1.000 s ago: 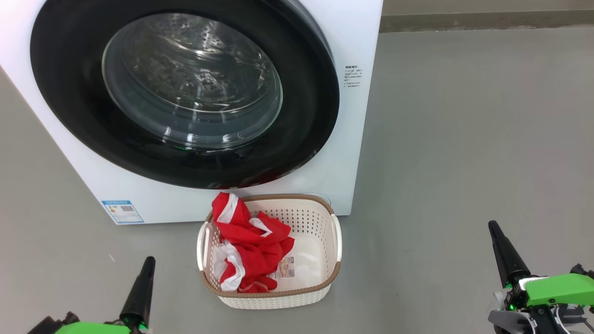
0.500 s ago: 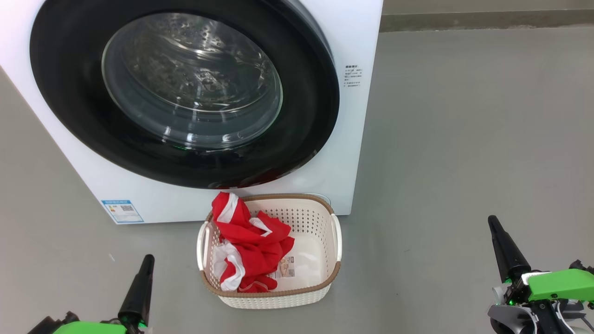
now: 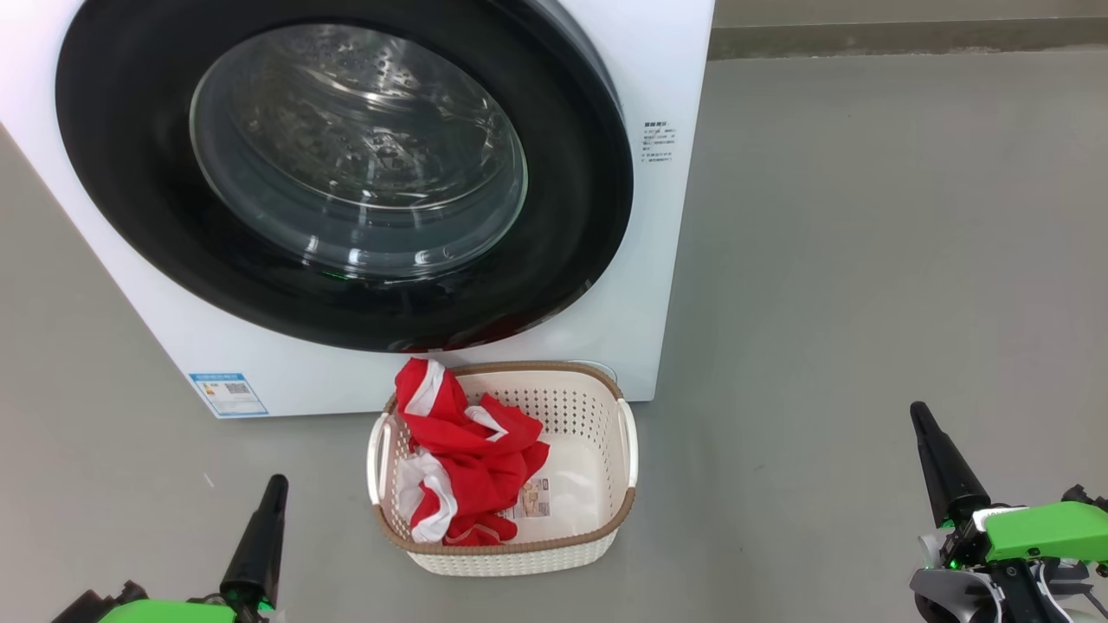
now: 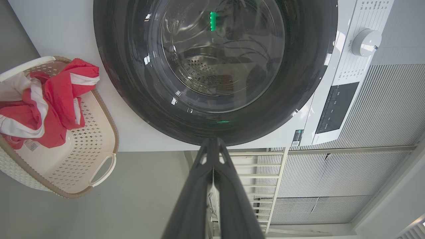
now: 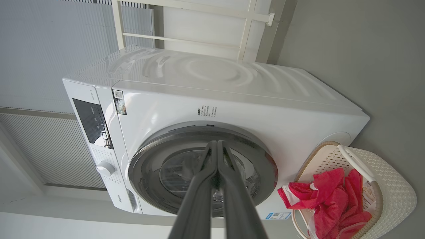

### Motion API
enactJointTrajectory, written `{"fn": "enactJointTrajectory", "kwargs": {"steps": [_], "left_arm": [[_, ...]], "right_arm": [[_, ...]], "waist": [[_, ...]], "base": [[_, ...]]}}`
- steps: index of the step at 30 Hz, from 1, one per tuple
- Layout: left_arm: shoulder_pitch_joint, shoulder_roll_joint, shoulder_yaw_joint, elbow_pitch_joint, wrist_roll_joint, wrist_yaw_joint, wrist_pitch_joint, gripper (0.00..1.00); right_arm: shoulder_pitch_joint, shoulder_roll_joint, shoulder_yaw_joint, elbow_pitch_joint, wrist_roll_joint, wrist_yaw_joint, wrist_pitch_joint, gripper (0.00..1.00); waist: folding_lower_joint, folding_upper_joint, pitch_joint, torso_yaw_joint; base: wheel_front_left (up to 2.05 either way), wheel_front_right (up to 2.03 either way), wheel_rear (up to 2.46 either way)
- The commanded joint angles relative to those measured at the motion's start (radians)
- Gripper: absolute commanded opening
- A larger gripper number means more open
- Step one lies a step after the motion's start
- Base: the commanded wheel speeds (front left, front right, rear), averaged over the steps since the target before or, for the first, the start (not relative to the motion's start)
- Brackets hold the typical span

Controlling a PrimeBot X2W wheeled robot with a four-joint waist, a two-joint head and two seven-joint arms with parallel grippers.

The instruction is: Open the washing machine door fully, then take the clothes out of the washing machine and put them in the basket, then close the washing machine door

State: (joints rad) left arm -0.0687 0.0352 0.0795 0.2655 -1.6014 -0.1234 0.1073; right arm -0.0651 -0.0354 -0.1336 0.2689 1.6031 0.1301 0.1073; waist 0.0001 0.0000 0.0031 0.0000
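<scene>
The washing machine door is seen shut on the washing machine, whose dial is revealed by the wrist views. Red-and-white clothes are heaped in the basket, set on the floor, seemingly touching the machine. The left hand and right hand are pressed closed, empty.

The washing machine stands on the grey floor, its washing machine door lying flat against the front. The basket sits on the floor just before the machine's lower front edge, with red-and-white clothes heaped in its left half and draped over the rim. The left tool and right tool hover near the floor's nearest edge, fingers pressed together, both empty.
</scene>
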Motion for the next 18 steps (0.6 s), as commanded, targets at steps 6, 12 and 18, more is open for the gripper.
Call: {"fn": "enactJointTrajectory", "kwargs": {"steps": [6, 12, 18], "left_arm": [[-0.039, 0.015, 0.034, -0.02, -0.007, -0.007, 0.006, 0.0], [-0.039, 0.015, 0.034, -0.02, -0.007, -0.007, 0.006, 0.0], [-0.039, 0.015, 0.034, -0.02, -0.007, -0.007, 0.006, 0.0]], "right_arm": [[-0.043, -0.015, 0.02, -0.024, 0.006, 0.001, 0.006, 0.0], [-0.043, -0.015, 0.02, -0.024, 0.006, 0.001, 0.006, 0.0], [-0.043, -0.015, 0.02, -0.024, 0.006, 0.001, 0.006, 0.0]], "waist": [[-0.0001, 0.0, 0.0, 0.0], [-0.0001, 0.0, 0.0, 0.0], [-0.0001, 0.0, 0.0, 0.0]], "base": [[0.0, 0.0, 0.0], [0.0, 0.0, 0.0], [0.0, 0.0, 0.0]]}}
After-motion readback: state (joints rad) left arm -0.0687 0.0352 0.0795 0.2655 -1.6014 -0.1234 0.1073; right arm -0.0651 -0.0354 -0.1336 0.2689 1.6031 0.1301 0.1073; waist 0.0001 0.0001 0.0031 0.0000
